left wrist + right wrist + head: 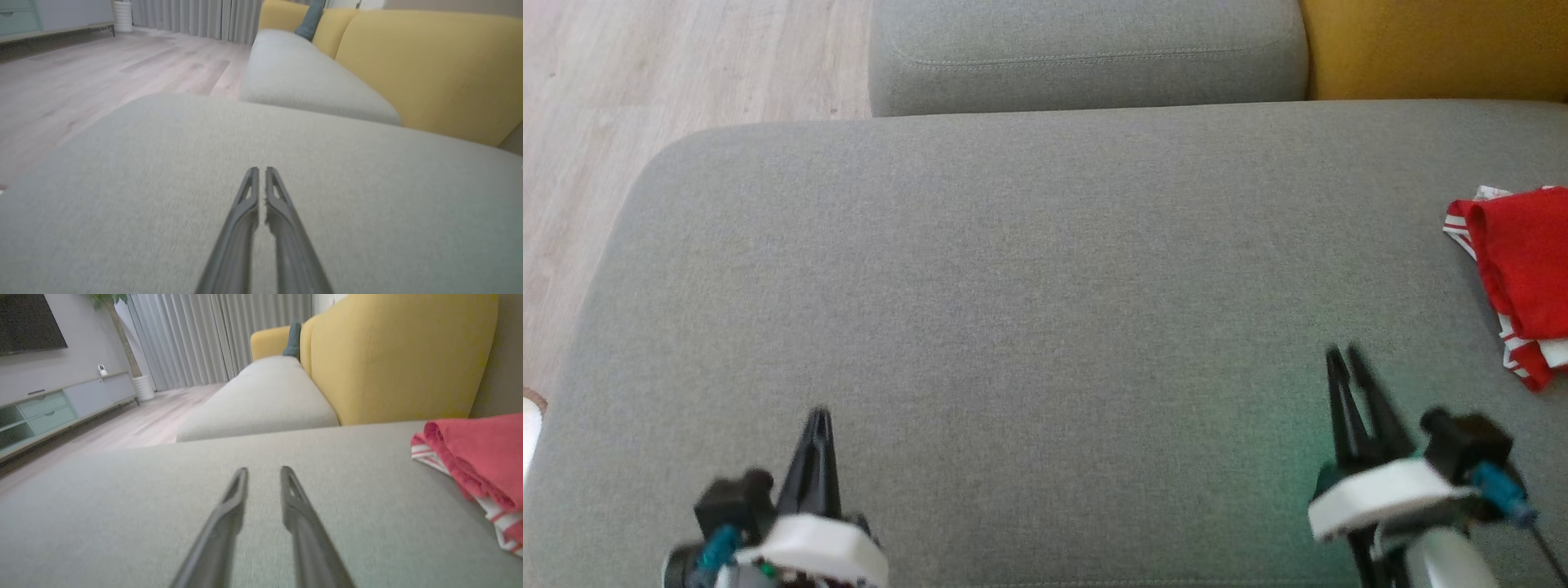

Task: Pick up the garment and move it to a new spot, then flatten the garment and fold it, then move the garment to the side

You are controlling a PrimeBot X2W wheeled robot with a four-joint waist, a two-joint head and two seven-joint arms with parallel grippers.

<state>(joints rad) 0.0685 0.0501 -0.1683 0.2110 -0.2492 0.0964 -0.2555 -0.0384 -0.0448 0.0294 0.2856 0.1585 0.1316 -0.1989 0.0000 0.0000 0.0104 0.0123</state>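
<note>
The garment (1523,261) is a folded red piece with red-and-white striped edges, lying at the far right of the grey cushion (1045,269); its right side is cut off by the picture's edge. In the right wrist view the garment (474,457) lies to the right of my fingers. My right gripper (1345,351) hovers over bare cushion left of and nearer than the garment, its jaws a narrow gap apart and empty (264,469). At the lower left, my left gripper (819,412) holds nothing, its fingertips nearly touching (262,169).
A second grey seat cushion (1086,53) adjoins at the back, with a yellow sofa back (1437,49) behind it on the right. Wooden floor (645,98) runs past the cushion's left edge. A TV cabinet (61,404) and curtains (212,335) stand far off.
</note>
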